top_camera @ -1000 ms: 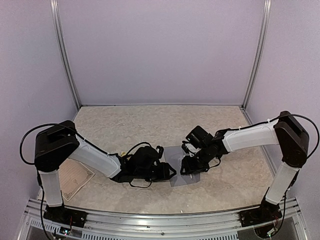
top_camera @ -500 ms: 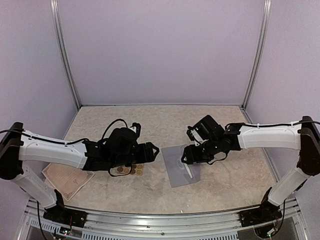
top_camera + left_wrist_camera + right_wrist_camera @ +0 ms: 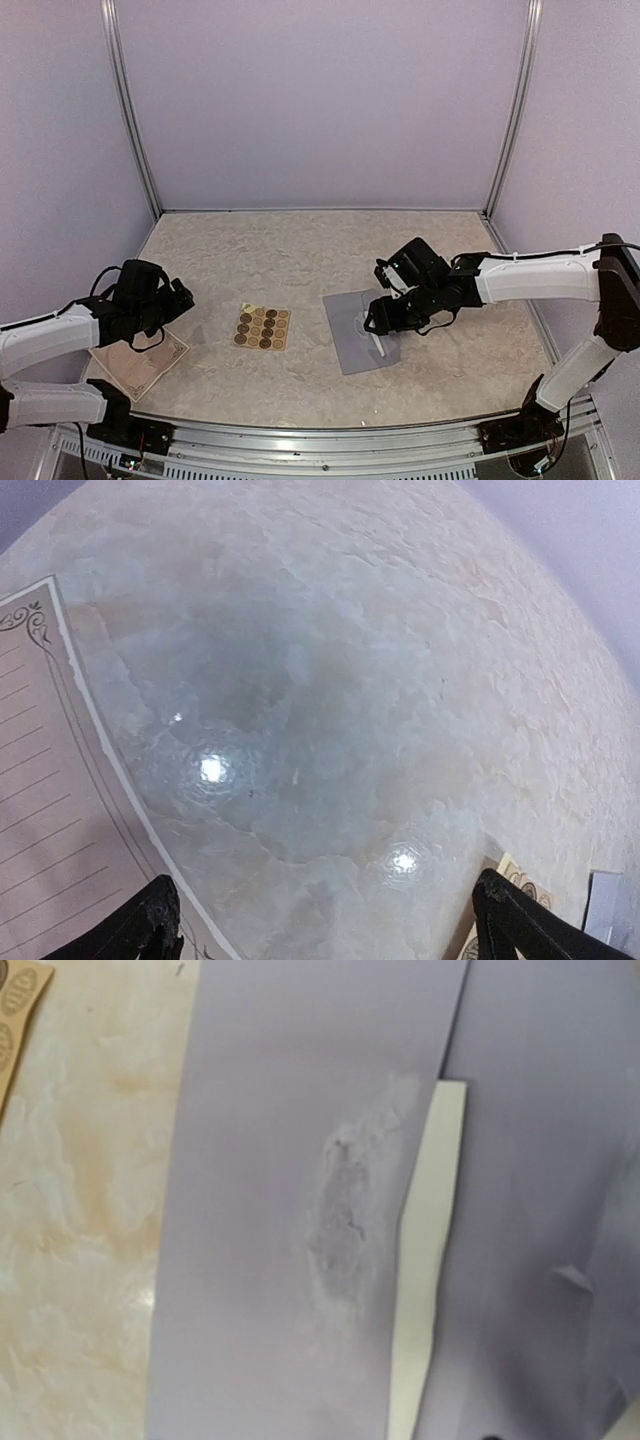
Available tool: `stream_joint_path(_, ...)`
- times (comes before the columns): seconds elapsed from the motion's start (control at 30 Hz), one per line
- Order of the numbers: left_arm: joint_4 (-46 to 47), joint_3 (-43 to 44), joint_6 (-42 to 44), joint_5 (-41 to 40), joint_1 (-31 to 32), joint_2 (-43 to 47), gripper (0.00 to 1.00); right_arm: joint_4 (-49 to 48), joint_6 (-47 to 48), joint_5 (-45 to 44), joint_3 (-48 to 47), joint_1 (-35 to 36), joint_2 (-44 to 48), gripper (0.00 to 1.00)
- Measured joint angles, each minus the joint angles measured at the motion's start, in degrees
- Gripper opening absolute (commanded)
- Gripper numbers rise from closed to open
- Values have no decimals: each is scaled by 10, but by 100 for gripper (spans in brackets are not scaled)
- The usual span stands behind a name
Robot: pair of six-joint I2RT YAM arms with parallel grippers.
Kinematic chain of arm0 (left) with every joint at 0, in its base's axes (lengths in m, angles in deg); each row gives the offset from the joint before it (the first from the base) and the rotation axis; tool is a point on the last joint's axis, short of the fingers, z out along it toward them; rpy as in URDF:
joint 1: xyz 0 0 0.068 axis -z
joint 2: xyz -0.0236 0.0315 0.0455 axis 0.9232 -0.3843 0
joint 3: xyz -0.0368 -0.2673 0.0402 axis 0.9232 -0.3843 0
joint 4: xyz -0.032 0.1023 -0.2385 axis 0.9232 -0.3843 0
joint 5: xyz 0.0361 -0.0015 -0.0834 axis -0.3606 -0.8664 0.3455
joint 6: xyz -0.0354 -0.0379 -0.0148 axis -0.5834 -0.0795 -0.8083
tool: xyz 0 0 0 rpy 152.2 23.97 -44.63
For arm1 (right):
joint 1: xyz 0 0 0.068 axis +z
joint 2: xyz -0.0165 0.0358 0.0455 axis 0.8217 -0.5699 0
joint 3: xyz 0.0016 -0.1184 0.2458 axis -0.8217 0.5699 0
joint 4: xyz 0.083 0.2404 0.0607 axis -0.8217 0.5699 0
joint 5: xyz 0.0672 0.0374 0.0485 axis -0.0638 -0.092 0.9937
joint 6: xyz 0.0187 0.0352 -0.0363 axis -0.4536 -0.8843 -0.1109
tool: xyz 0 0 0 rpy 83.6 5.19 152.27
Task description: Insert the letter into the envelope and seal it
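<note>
The grey-lavender envelope point(image 3: 357, 345) lies flat at mid-table, and it fills the right wrist view point(image 3: 270, 1210). A narrow white strip point(image 3: 430, 1260) runs along it beside a scuffed patch. My right gripper point(image 3: 383, 318) hovers over the envelope's upper right part; its fingers are outside its wrist view. The letter point(image 3: 140, 362), a cream lined sheet with an ornate border, lies at the near left and shows in the left wrist view point(image 3: 40, 820). My left gripper point(image 3: 176, 301) point(image 3: 335, 915) hangs just right of the letter, jaws wide open over bare table.
A tan sheet of round brown stickers point(image 3: 263, 327) lies between the letter and the envelope; its corner point(image 3: 522, 892) shows by my left gripper's right finger. Lavender walls close in the back and both sides. A metal rail point(image 3: 320, 435) runs along the near edge.
My left arm has swung away from the envelope to the far left beside the letter, its jaws opening wide and the sticker sheet coming into view. The right gripper stayed over the envelope.
</note>
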Motion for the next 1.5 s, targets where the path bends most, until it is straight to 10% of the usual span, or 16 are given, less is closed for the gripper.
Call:
stream_joint_path(0.3,-7,-49,23,31,-108,34,98,-10,2,2,2,-4,9,65)
stream_joint_path(0.87,84,-87,61,106,-103,-30,97,-12,1,7,8,-5,15,65)
stream_joint_path(1.5,221,33,33,99,160,-255,96,-19,1,22,8,-6,26,65)
